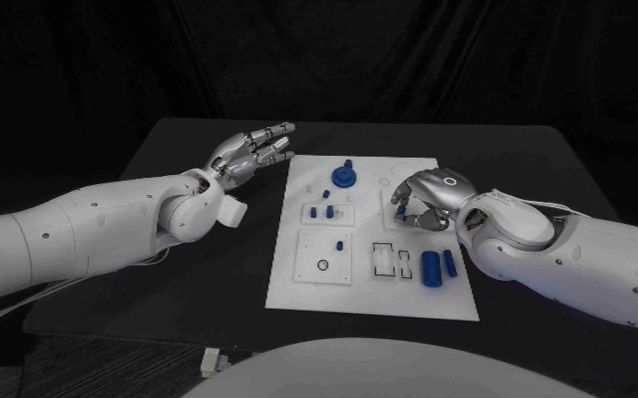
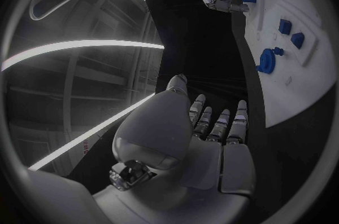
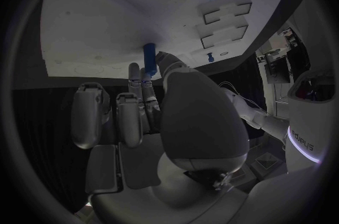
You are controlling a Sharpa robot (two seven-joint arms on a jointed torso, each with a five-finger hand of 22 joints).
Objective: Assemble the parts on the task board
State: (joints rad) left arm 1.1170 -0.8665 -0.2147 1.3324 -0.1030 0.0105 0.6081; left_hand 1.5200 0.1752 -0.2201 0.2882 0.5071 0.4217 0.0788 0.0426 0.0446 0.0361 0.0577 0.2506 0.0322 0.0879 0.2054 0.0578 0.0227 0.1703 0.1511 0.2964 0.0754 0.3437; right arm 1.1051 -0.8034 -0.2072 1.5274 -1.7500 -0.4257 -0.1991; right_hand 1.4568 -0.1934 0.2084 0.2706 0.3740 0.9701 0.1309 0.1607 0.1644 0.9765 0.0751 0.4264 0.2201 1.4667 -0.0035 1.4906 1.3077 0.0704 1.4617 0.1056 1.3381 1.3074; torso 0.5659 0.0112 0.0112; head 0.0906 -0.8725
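Two hands are seen over the black table, and only the right hand is engaged with the task board. It is curled over the board's right half, and in the right wrist view a small blue peg is pinched upright between its fingertips. The step in hand is judged to be the seating of this peg; a receiving hole must be found and the peg kept square as it is lowered, and that hole cannot be made out beneath the fingers. The left hand is held off the board's left edge, fingers extended and apart, with nothing in it. A blue round part and two blue cylinders lie on the board. Whether the peg already touches the board cannot be told.
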